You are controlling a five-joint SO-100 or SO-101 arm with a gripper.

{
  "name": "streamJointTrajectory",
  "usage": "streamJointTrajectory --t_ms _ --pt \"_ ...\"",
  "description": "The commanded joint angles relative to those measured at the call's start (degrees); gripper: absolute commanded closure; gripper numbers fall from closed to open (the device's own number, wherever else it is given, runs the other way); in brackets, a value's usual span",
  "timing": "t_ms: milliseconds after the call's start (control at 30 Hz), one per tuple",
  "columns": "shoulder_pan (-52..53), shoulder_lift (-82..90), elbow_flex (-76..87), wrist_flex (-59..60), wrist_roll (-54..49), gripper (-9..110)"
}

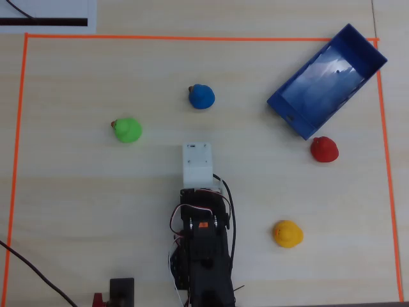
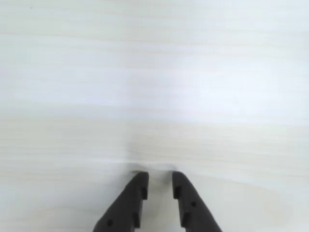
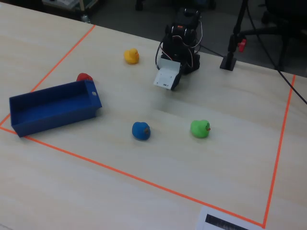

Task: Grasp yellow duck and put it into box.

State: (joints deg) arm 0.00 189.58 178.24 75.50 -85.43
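Your claw (image 2: 160, 178) hangs over bare table (image 2: 154, 96), its jaws a narrow gap apart and holding nothing. In the overhead view the duck (image 1: 287, 233) sits right of the arm (image 1: 203, 249), well apart from the box (image 1: 291, 109) at far right, which is empty.

The yellow duck (image 1: 287, 233) is seen low on the right of the worktop (image 1: 83, 192), with the red duck (image 1: 324, 149) above it, just beside the blue box (image 1: 291, 105). The green duck (image 1: 127, 130) and blue duck (image 1: 202, 96) are set apart at upper left.
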Motion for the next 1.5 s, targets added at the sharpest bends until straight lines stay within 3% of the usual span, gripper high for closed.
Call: streamJointTrajectory --t_ms 0,500,667,833,967,1100,1233,1467 --pt "-0.2 0.2 0.0 0.9 0.4 97" --pt "-0.8 0.2 0.0 0.9 -0.2 96" --pt "1.3 0.2 0.0 0.4 -0.4 101" --pt "2.9 -1.6 -4.1 -17.2 2.5 101" --pt "6.5 -14.8 -21.0 -23.6 3.8 101" --pt "14.4 -33.2 -44.1 -25.7 10.7 101" --pt "29.4 -49.7 -62.7 -26.4 18.0 97" --pt "61.3 -61.9 -72.7 -20.9 23.4 91"
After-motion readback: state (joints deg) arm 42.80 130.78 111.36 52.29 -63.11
